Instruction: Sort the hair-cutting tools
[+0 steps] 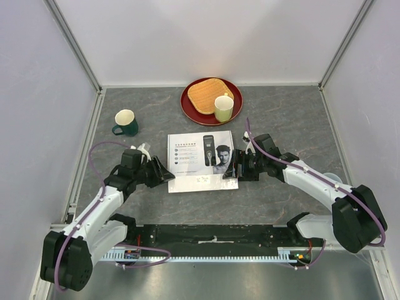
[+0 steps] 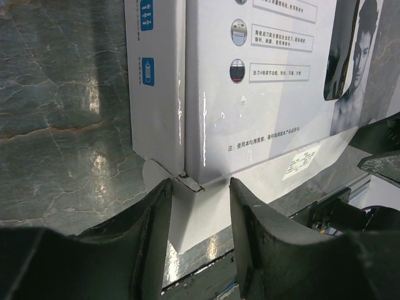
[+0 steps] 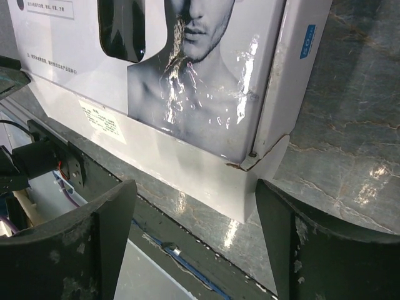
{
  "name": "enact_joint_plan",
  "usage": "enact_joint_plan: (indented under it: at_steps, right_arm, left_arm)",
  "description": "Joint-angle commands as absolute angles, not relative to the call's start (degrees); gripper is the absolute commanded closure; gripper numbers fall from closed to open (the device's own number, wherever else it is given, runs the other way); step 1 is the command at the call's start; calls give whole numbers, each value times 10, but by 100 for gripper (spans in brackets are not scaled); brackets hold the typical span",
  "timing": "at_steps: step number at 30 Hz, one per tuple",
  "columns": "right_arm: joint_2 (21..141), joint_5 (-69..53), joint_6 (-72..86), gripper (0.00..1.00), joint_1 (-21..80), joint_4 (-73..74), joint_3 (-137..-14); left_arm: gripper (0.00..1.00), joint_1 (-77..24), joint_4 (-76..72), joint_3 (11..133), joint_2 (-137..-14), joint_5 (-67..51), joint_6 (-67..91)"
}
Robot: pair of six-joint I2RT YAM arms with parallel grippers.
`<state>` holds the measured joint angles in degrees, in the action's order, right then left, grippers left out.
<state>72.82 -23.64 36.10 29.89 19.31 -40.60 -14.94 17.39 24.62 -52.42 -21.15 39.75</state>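
Observation:
The hair-cutting tools themselves are out of view. A white clipper box (image 1: 200, 152) printed with a man and a clipper lies flat mid-table, and its near flap (image 1: 203, 182) is folded out onto the surface. My left gripper (image 1: 165, 175) sits at the box's near-left corner. In the left wrist view its fingers (image 2: 156, 231) stand apart, straddling the flap (image 2: 194, 212) below the box (image 2: 250, 94). My right gripper (image 1: 230, 170) is at the near-right corner. In the right wrist view it (image 3: 195, 187) is wide open around the flap's corner (image 3: 206, 175) under the box (image 3: 187, 75).
A green mug (image 1: 126, 122) stands at the back left. A red plate (image 1: 187, 109) at the back holds a woven mat (image 1: 209, 94) and a pale cup (image 1: 224, 107). White walls enclose the table. The near table edge and a cable tray run just in front of both grippers.

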Motion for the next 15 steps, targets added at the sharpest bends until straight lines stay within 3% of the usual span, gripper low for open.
enact_joint_plan:
  at_steps: [1, 15]
  right_arm:
    - [720, -255, 381, 16, 306, 189, -441]
    - [713, -223, 388, 18, 305, 206, -453]
  left_arm:
    - [52, -156, 202, 287, -508, -258, 388]
    - [54, -162, 242, 302, -493, -214, 374]
